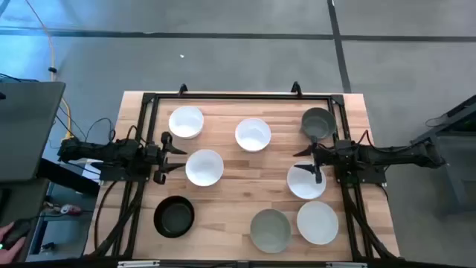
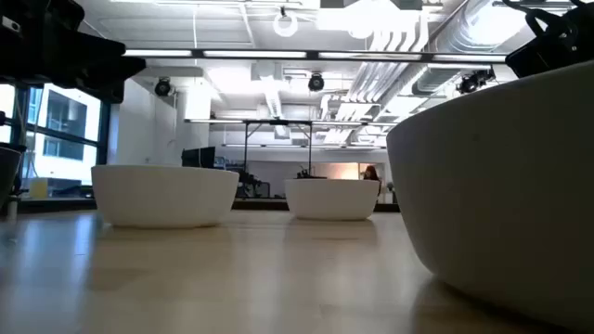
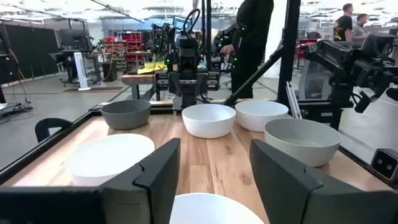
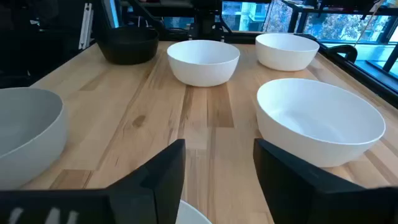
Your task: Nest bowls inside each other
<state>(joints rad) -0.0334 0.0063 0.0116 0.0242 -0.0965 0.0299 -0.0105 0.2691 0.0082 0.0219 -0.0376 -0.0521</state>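
Observation:
Eight bowls sit upright and apart on the wooden table. Along the far side are a white bowl (image 1: 186, 122), a white bowl (image 1: 253, 135) and a grey bowl (image 1: 318, 123). In the middle are two white bowls (image 1: 204, 167) (image 1: 306, 181). Near the front are a black bowl (image 1: 174, 217), a grey-green bowl (image 1: 270, 230) and a white bowl (image 1: 317, 222). My left gripper (image 1: 178, 158) (image 3: 211, 180) is open, just left of the middle-left white bowl (image 3: 211, 210). My right gripper (image 1: 300, 160) (image 4: 217, 174) is open, above the far rim of the middle-right white bowl (image 4: 189, 214).
A black frame (image 1: 238, 95) runs along the table's far edge and down both sides by the arm bases. Bare wood lies between the two middle bowls (image 1: 253, 179). In the low view a near bowl (image 2: 501, 186) fills the right side. People stand in the room beyond (image 3: 252, 37).

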